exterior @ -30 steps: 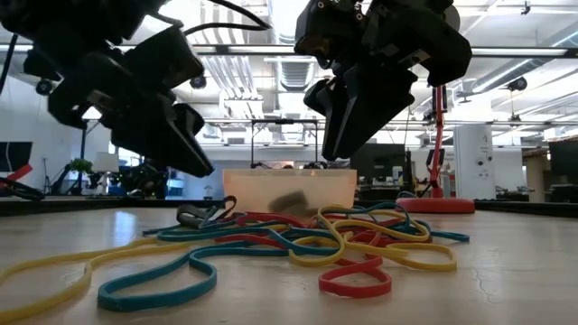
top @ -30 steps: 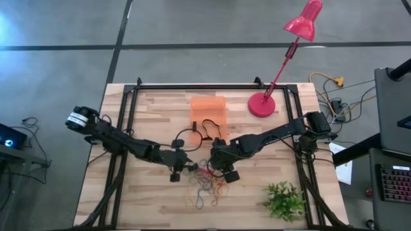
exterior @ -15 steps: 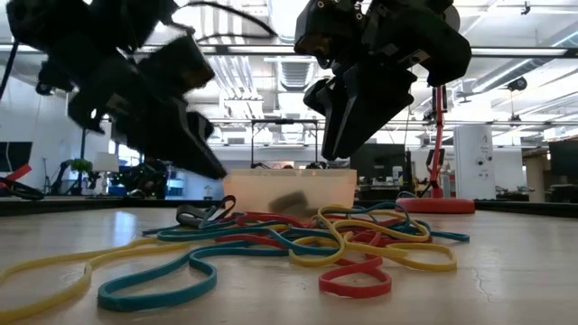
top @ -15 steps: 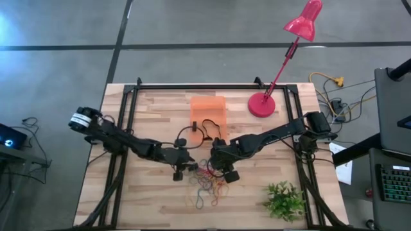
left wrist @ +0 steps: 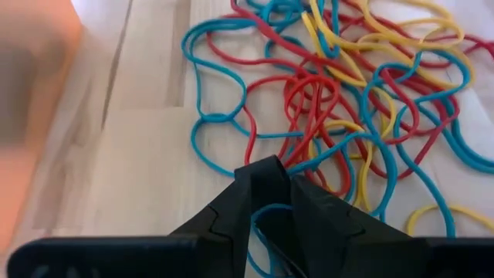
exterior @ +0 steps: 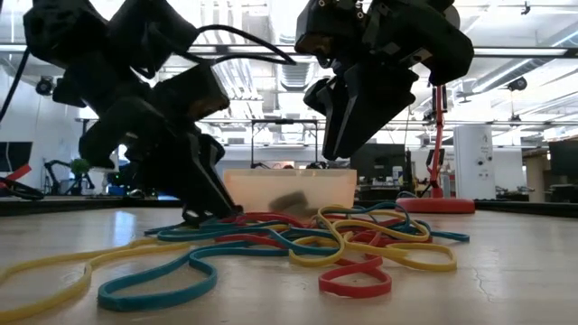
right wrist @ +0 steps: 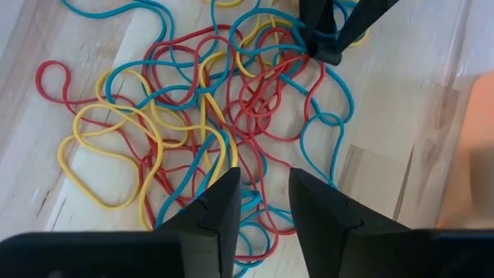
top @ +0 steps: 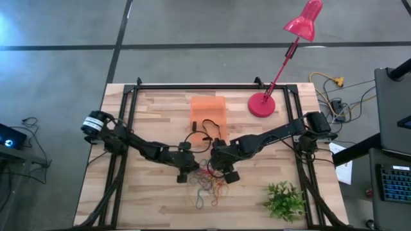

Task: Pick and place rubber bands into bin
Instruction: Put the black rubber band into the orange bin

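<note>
Our left pincer has just dropped from hovering to the surface, tips pressed together on the left edge of the rubber bands, apparently pinching a blue one, while our right pincer hangs spread above them, the bin just beyond.

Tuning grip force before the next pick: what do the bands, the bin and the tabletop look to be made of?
Rubber bands: likely rubber, matte, lying in limp, kinked loops. Bin: seemingly thin plastic, translucent orange, light passing through its walls in the low view. Table: pale wood planks with visible grain and seams, smooth finish.
</note>
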Robot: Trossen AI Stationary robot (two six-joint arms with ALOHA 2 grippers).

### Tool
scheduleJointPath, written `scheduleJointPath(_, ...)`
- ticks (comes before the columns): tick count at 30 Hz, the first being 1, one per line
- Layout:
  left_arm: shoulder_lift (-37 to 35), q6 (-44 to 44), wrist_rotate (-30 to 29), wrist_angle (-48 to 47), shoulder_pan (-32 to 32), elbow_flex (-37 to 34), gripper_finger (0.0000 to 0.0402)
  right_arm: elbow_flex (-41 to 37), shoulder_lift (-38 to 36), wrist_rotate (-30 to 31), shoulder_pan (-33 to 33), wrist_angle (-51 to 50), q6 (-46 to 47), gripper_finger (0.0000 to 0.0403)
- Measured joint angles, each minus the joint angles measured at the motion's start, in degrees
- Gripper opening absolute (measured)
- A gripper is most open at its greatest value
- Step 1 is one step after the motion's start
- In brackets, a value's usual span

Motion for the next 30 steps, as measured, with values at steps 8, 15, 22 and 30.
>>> scheduleJointPath(8, -0.34, 0.96, -0.35, 0.29, 0.35, 0.53, 0.0077, 0.00, 0.00, -0.02, -0.02, 0.04, 0.00, 0.0095)
scheduleJointPath(15, 0.71, 0.96, 0.01, 0.81, 0.35, 0.52, 0.0077, -0.14, 0.00, -0.02, -0.02, 0.17, 0.07, 0.0096)
scheduleJointPath(22, 0.81, 1.40, 0.26, 1.64, 0.35, 0.55, 0.0114, -0.28, 0.00, -0.02, -0.02, 0.17, 0.22, 0.0092)
scheduleJointPath(30, 0.81, 1.40, 0.28, 1.53, 0.35, 0.55, 0.0186, -0.35, 0.00, -0.02, -0.02, 0.24, 0.22, 0.0094)
